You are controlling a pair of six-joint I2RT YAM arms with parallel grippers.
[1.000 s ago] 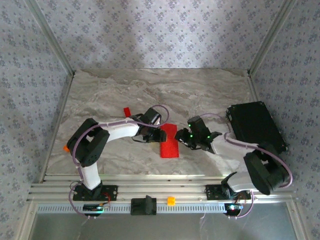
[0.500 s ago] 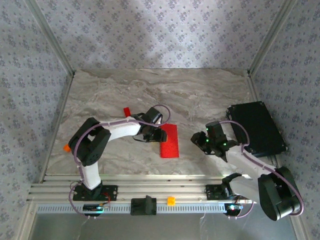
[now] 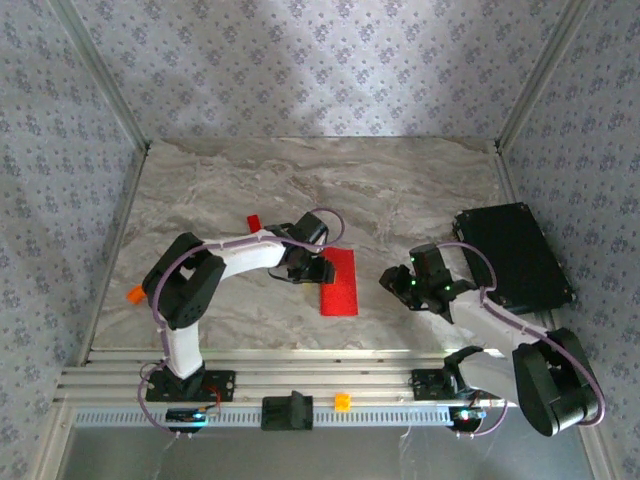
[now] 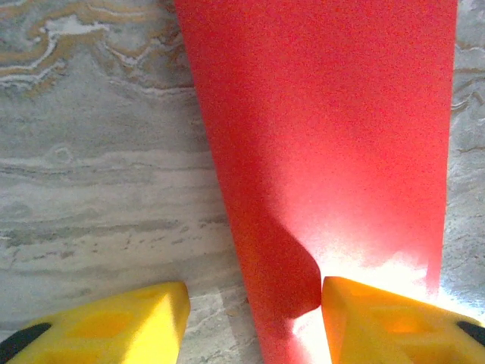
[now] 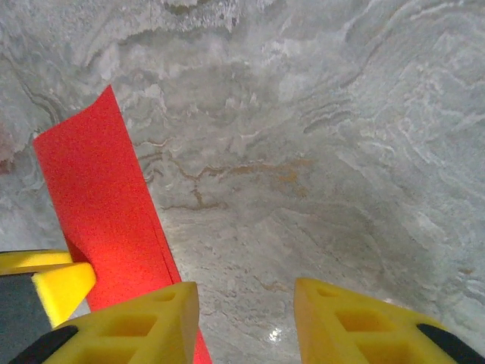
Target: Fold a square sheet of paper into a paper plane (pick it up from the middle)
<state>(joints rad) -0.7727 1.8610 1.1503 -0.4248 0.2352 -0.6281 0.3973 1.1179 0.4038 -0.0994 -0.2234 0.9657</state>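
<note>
From above, the square sheet of paper [image 3: 338,282] lies flat near the middle of the marble counter [image 3: 400,190]. It shows as a narrow red rectangle. The left arm [image 3: 235,258] reaches across from the left, and its jaws sit at the sheet's left edge, toward the far end. The right arm [image 3: 490,315] holds its jaws to the right of the sheet, apart from it. A small red block [image 3: 253,222] lies to the far left of the sheet, and a black case [image 3: 512,255] sits by the counter's right edge.

In the left wrist view, the left arm's jaws stand wide and grip nothing. One yellow finger [image 4: 114,322] is over bare counter and the other [image 4: 390,322] is over the red paper [image 4: 326,152]. The paper's long edge runs between them.

In the right wrist view, the right arm's jaws are parted, with bare counter between the two fingers [image 5: 356,322]. The sheet [image 5: 98,197] lies on the left of this view, its edge passing just beside the nearer finger.
</note>
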